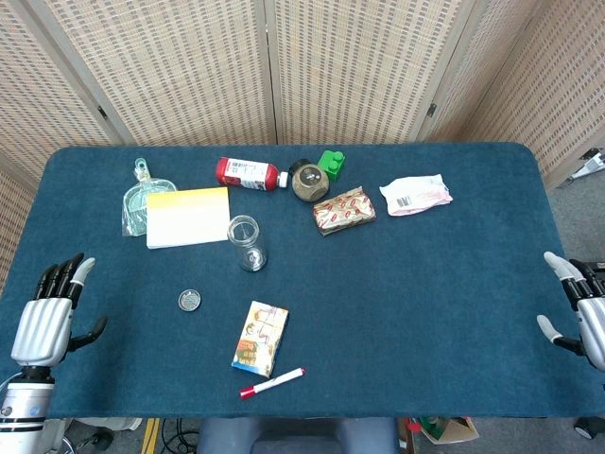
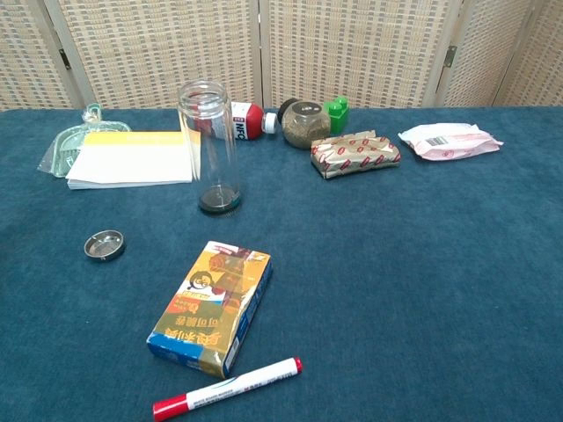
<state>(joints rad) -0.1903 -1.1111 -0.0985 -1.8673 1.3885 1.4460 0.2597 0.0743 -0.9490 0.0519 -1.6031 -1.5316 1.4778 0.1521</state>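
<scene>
My left hand hovers at the table's left front edge, fingers spread and holding nothing. My right hand is at the right front edge, fingers apart and empty. Neither hand shows in the chest view. Nearest the left hand lies a small metal lid. An open clear glass jar stands upright near the middle. A colourful box lies flat near the front, with a red-capped white marker just in front of it.
Along the back lie a yellow-white notepad, a clear bagged scoop, a red bottle on its side, a round spice jar, a green block, a red-patterned packet and a pink-white pouch. Folding screens stand behind the blue table.
</scene>
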